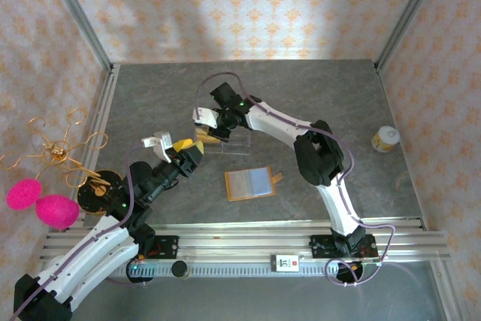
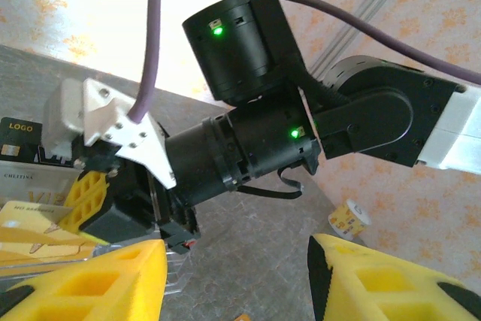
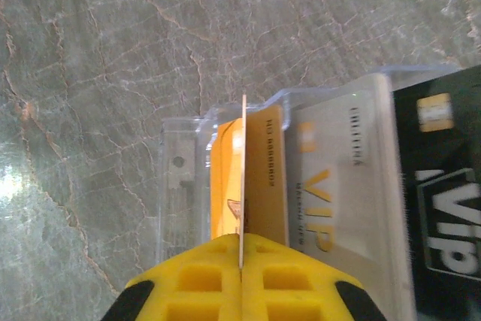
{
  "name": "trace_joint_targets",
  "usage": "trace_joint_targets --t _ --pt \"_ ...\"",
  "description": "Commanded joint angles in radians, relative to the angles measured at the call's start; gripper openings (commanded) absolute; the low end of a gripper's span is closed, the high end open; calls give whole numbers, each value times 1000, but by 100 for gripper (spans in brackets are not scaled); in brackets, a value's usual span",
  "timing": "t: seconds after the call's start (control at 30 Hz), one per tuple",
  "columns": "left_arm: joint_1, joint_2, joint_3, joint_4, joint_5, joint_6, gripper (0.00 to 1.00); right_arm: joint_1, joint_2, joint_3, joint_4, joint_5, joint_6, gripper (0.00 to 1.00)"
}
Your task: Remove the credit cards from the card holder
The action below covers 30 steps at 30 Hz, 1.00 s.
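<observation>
**Right wrist view.** Nearest the lens, the right end effector (image 3: pixel 242 253) was clamped on one card (image 3: pixel 243 155), held edge-on at the clear stand (image 3: pixel 179 186). Whether its far edge had entered a slot could not be told. A pale VIP card (image 3: pixel 338 186) and a black card (image 3: pixel 443 193) stood in the stand. The step judged in hand was seating a card in the stand. The next move would call for a straight push into the slot, then release.

**Left wrist view.** The left end effector (image 2: pixel 237 264) had its fingers apart with nothing between them. It hung just beside the right arm's wrist (image 2: pixel 248 148) and the stand. A can (image 2: pixel 349 219) stood beyond.

**Top view.** The holder (image 1: pixel 250 183) lay open on the counter (image 1: pixel 323 95), near the stand and apart from both end effectors. Whether its sleeves held any cards could not be told. The left end effector crowded the stand and might hinder the right arm's retreat. The can, a wire rack (image 1: pixel 56 148) and two pink lumps (image 1: pixel 37 202) stood well clear.
</observation>
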Motion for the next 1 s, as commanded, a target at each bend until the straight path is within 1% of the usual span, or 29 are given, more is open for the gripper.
trace_joint_targets --t 0.0,0.1,0.17,0.3,0.43,0.47,0.6,0.67,0.73,0.77,0.8,0.83,0.87,0.9,0.97 --pt "12 -7 18 5 -2 13 51 2 21 43 7 54 16 0" --pt "14 -15 16 3 -1 14 51 6 32 50 0 69 24 0" --pt "14 -19 12 7 1 9 51 8 32 49 5 76 31 4" --pt "15 -20 3 15 13 0 51 10 21 51 43 101 71 26" --pt "16 -20 -4 28 20 -11 51 10 -26 34 85 97 112 36" --pt "15 -20 -4 34 21 -13 51 10 -41 25 99 94 125 37" --pt "16 -20 -7 67 35 -15 57 8 -110 -19 160 80 213 38" --pt "16 -18 -7 70 15 -13 65 8 -158 -69 217 60 286 38" --pt "16 -13 -16 89 2 -24 74 3 -217 -149 306 67 406 38" --pt "16 -11 -21 99 -6 -33 83 -2 -243 -190 359 93 479 37" --pt "16 -9 -29 118 -9 -42 88 -12 -273 -238 406 111 550 37" --pt "16 -7 -35 138 -12 -51 92 -26 -302 -286 432 92 608 36" --pt "15 -7 -39 152 -19 -53 95 -38 -328 -325 470 103 672 35" --pt "16 -6 -40 157 -32 -52 99 -46 -360 -377 507 144 742 33" --pt "16 -11 -43 177 -53 -95 99 -57 -403 -447 525 212 848 26"
